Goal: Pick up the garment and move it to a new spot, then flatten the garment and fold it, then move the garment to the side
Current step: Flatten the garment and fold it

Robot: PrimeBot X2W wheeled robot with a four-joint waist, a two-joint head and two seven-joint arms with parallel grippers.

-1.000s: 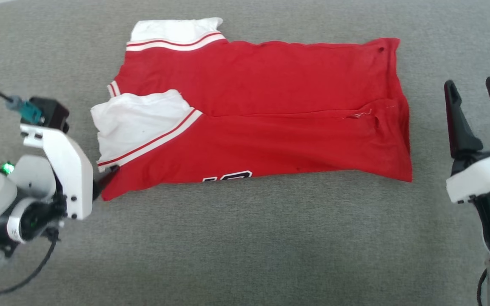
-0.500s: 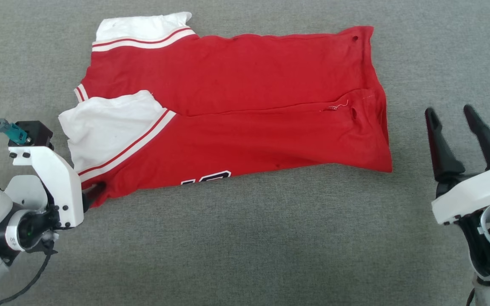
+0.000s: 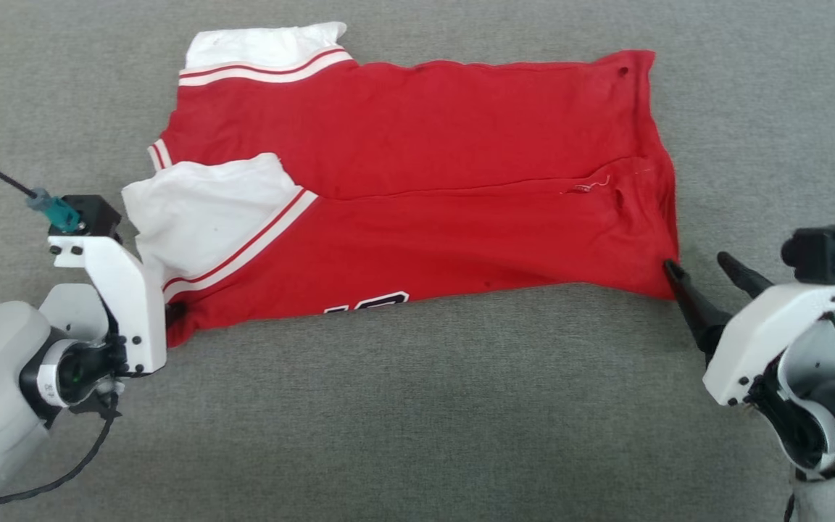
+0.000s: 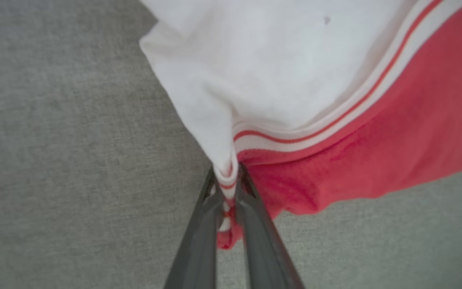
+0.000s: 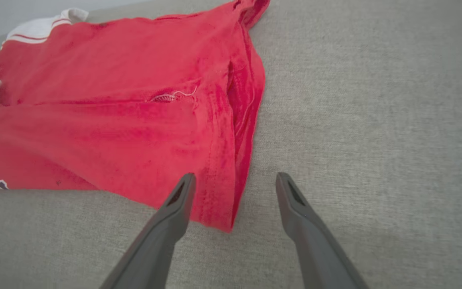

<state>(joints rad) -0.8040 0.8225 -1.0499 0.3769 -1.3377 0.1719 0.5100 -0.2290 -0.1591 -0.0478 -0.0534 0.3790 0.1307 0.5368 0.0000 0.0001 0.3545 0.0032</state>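
While left pincer (image 4: 227,173) pinches garment (image 3: 425,138) sleeve corner, right pincer (image 5: 235,177) spread astride hem corner; black lettering (image 3: 367,303) partly hidden, unreadable.

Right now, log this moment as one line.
left hand: shut on garment sleeve corner | right hand: open, at hem corner | garment: folded over, lying on grey surface

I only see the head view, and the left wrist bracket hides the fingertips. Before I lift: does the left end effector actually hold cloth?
Observer: Yes. The left end effector is shut on the garment, pinching the striped trim at the white sleeve's corner.
Operator: And the right one, is it around the hem?
Observer: The right end effector is open, one finger over the red hem corner, the other over bare grey surface; nothing pinched.
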